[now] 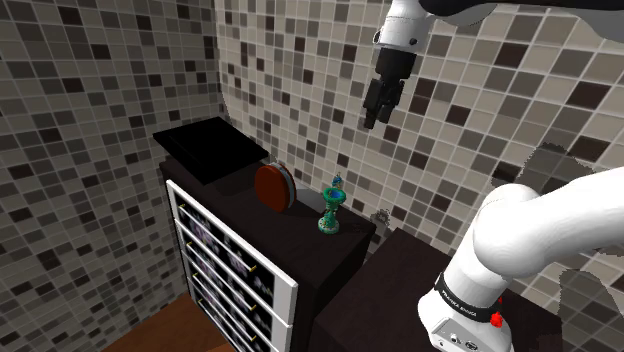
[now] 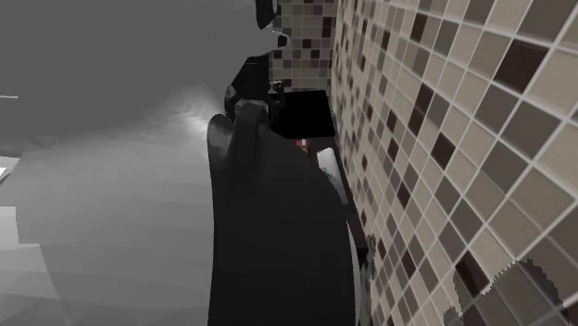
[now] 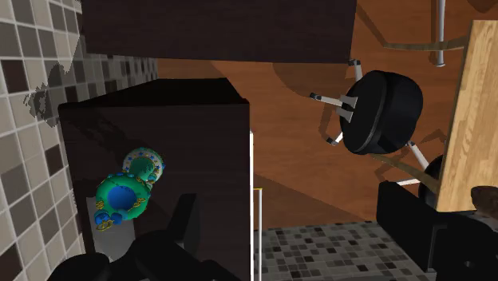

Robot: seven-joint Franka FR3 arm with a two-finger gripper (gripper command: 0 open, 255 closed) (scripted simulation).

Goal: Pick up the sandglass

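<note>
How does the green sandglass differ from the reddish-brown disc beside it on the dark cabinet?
Colour: the green-and-teal sandglass carries blue and gold touches; the reddish-brown round disc is plain. Shape: the sandglass is slim and narrow-waisted; the disc is broad and flat. Pose: the sandglass stands upright on its base; the disc stands on edge. Both rest on the dark cabinet top by the tiled wall.
</note>
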